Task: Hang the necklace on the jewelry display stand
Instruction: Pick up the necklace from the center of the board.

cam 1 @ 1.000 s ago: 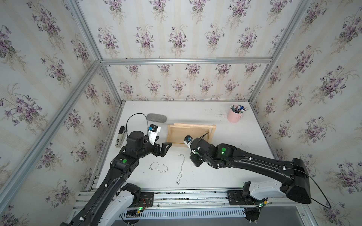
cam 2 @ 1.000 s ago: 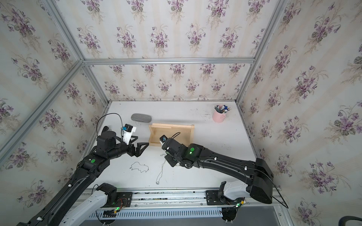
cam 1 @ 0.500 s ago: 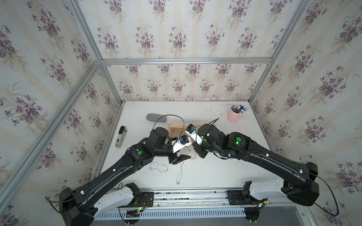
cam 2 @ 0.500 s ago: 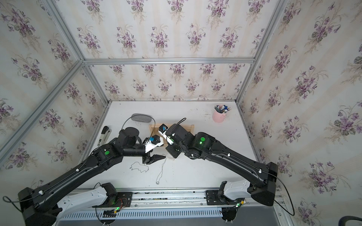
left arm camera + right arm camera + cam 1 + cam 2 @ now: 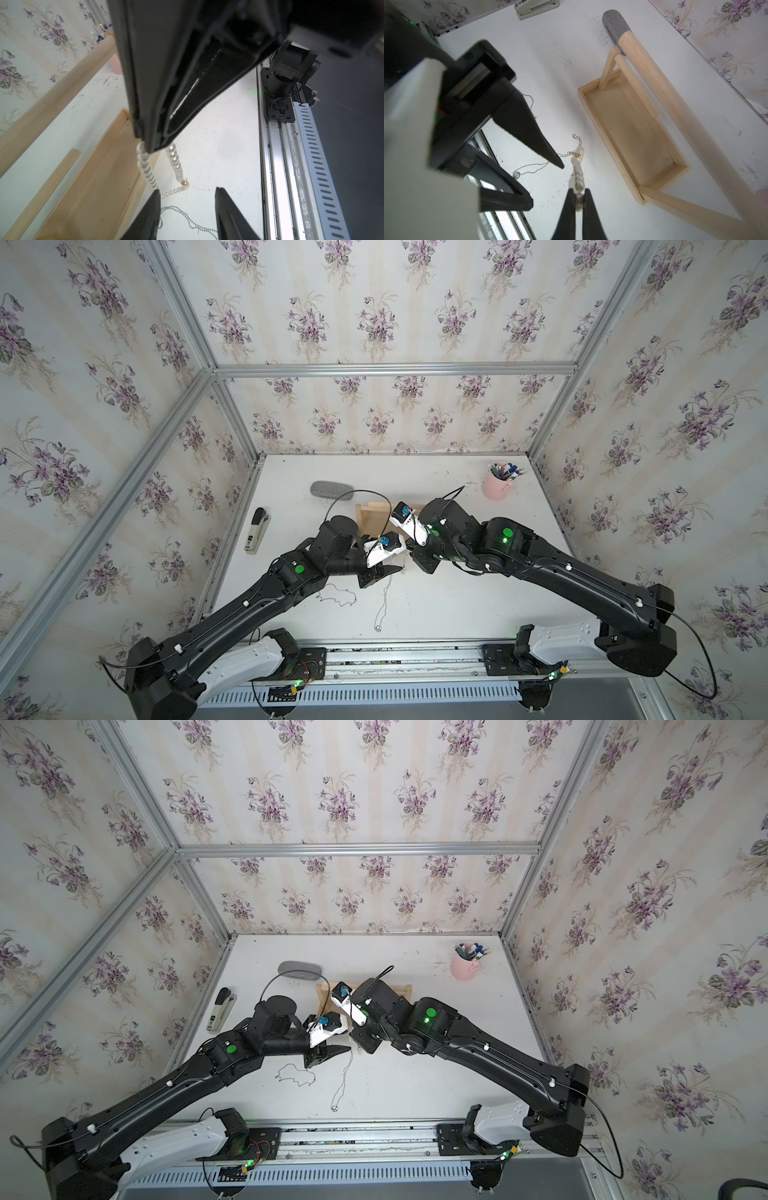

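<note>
Two thin silver ball chains lie nearest the aluminium front rail (image 5: 395, 649) on the matte white table (image 5: 457, 605), taking the back wall as twelve o'clock: the pendant chain (image 5: 382, 605) runs almost straight, and the looped chain (image 5: 338, 595) sits in a slack tangle at its nine o'clock; just beyond them the left gripper (image 5: 187, 191) stands with its tapered black jaws apart, nothing between them; close at its three o'clock the right gripper (image 5: 578, 194) is clamped on the pearl necklace (image 5: 577, 174), round glossy white beads with a small gold clasp, hanging doubled from the fingertips down to the table; one left fingertip is just beside the strand, touching or not I cannot tell; at twelve o'clock from both grippers stands the jewelry display stand (image 5: 633, 128), pale smooth wood with a shallow rectangular tray, slanted uprights and a round top rail (image 5: 675, 104); the necklace hangs just outside the tray's near long wall, not on the rail; bare table lies from three to five o'clock of the right gripper; farther off, a stapler (image 5: 256, 529) lies at ten o'clock by the table's edge, a grey oval pouch (image 5: 331, 489) behind the stand, and a pink cup of pens (image 5: 496, 487) at one o'clock; floral-papered walls close three sides.
</note>
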Robot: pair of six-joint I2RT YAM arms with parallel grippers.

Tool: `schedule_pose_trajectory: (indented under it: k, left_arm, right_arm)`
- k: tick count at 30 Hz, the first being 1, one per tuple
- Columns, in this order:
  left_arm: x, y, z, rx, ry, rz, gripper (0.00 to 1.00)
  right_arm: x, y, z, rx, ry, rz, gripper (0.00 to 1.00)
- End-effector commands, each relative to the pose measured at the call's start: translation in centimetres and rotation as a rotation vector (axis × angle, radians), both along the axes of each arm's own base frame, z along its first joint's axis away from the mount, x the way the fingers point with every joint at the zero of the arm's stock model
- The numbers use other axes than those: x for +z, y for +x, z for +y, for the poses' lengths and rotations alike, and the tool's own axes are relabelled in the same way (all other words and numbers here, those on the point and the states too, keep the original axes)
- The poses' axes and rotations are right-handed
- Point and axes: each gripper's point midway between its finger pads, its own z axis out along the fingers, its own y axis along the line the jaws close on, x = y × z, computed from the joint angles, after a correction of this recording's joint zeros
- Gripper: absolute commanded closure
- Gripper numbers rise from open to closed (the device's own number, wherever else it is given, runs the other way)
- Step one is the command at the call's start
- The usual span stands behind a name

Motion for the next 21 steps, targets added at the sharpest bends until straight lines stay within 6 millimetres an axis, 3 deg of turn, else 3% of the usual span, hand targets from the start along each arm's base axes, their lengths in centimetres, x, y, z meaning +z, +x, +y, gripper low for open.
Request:
schedule_pose_trajectory:
  k: [1,5,9,15,21]
  left_arm:
    - [2.4,1.0,0.0,0.041,-0.116,-0.058,0.53]
    - [2.6,1.0,-0.3,0.008,-0.136,-0.031,0.54]
    - [2.2,1.0,-1.4,-0.044,-0.135,0.020,0.62]
    - [2.9,2.2,-2.7,-0.064,-0.162,0.034,0.67]
    - [3.4,3.3,-3.2,-0.055,-0.198,0.047,0.53]
  right_arm:
    - [1.3,0.4,0.4,0.012,0.078,-0.003,1.00]
    - [1.7,0.6,0.0,0.018,0.107,0.020,1.00]
    - [1.8,0.5,-0.3,0.023,0.101,0.032,1.00]
    - [2.2,0.4,-0.5,0.027,0.105,0.036,1.00]
    - [2.4,0.4,-0.7,0.028,0.118,0.035,1.00]
